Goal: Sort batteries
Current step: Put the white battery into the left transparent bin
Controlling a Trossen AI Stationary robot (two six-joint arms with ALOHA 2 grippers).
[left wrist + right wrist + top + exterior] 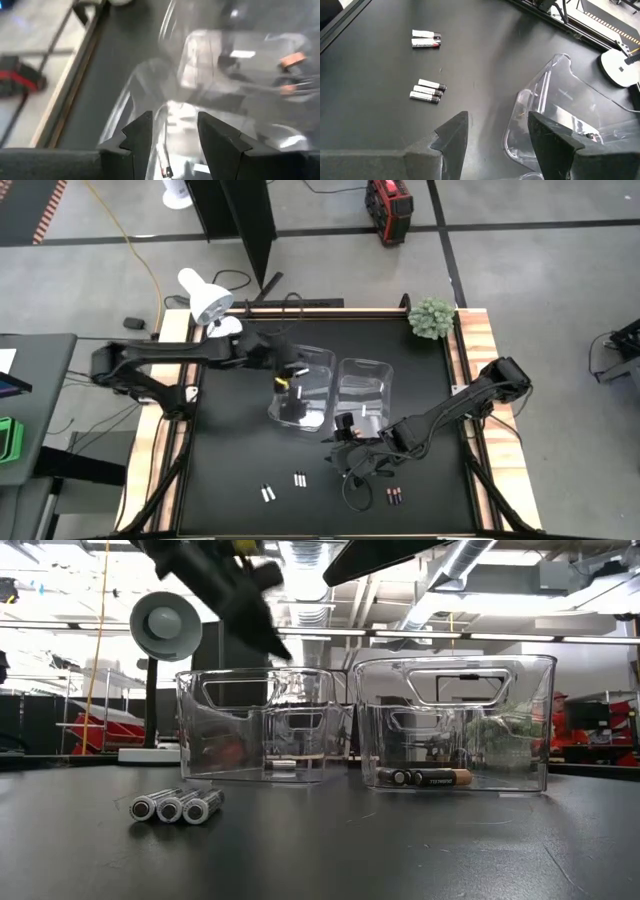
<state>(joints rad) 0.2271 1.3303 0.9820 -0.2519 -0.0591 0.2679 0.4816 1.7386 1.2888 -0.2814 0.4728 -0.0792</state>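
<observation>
High view: the left gripper [285, 380] hangs over the left bin [318, 362]; the right gripper [345, 450] waits near loose white batteries [283, 485] and dark batteries [394, 498].

Low view: three white cells [176, 806] lie outside.

Left wrist view: fingers [137, 135] parted, empty, a white cell [164, 162] below. Clear the rim before withdrawing.

Right wrist view: fingers [454, 131] apart, holding nothing.

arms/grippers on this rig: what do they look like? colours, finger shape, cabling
Both arms are dark, near-black jointed links. The left gripper shows small yellow markings near its tip. The right gripper has loose black cable looping beside it. In the wrist views, the fingers are matte dark grey, blocky and angular, tapering to blunt points. No logos legible.
</observation>
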